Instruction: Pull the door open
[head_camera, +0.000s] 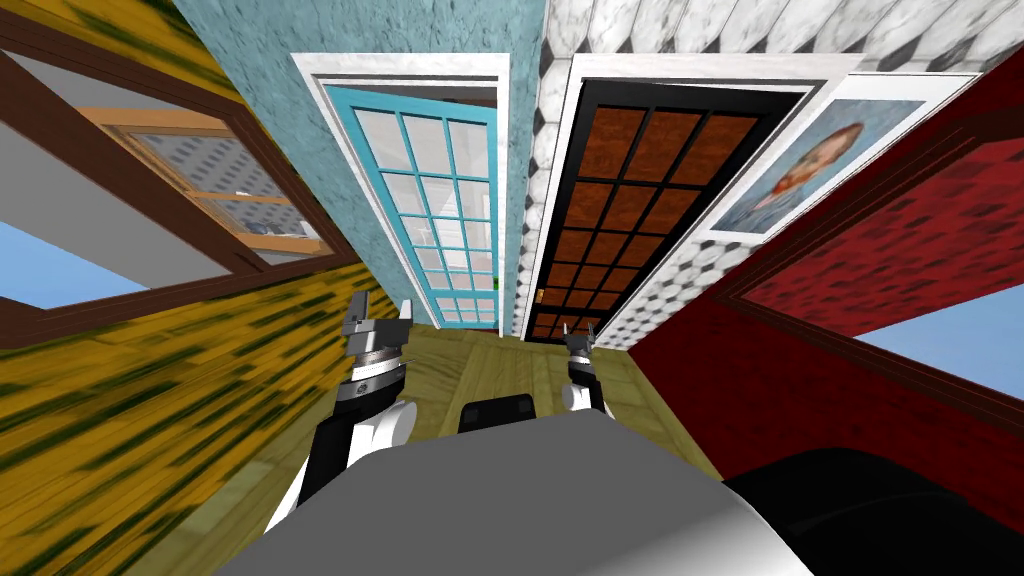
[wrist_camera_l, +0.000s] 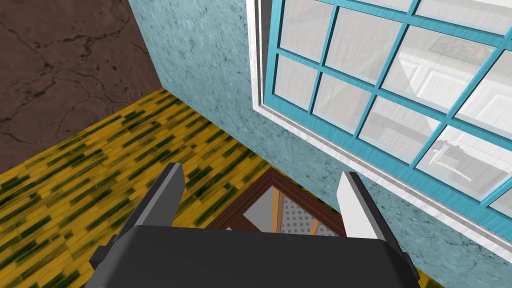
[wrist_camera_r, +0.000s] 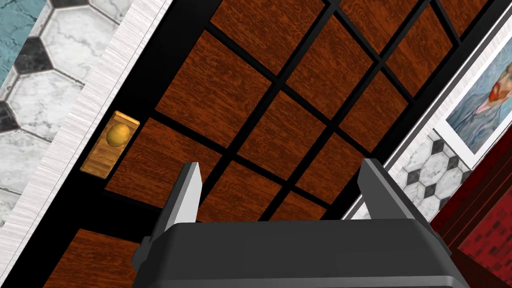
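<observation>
Olive plank floor (head_camera: 470, 365) is running ahead of me to two doors set side by side.

- Task door: I am taking the black-framed door (head_camera: 640, 200) with brown wood panels as the one meant. It is standing right of centre, in the wall of white and black hexagon tiles (head_camera: 545, 180), and it is sitting flush in its white jamb (wrist_camera_r: 95, 95), closed.
- Its round brass knob (wrist_camera_r: 119, 135) is sitting on a small wooden plate (wrist_camera_r: 102, 157) at the door's left edge, next to the jamb.
- Right gripper (head_camera: 580, 335): it is hanging in front of this door, clear of it. Fingers are standing spread and are holding nothing. The knob is lying off to the side of the near finger (wrist_camera_r: 187, 195), outside the gap.
- Left gripper (head_camera: 382, 305): it is hanging near the teal glass-paned door (head_camera: 430, 200) in the blue wall (head_camera: 270, 60). Fingers are likewise spread and empty, pointing at the wall beside that door and at a brown-framed window (wrist_camera_l: 280, 210) in the yellow wall (head_camera: 150, 380).
- A framed portrait (head_camera: 810, 170) is hanging just right of the task door; a red wall (head_camera: 850, 380) is closing off the right side.
</observation>
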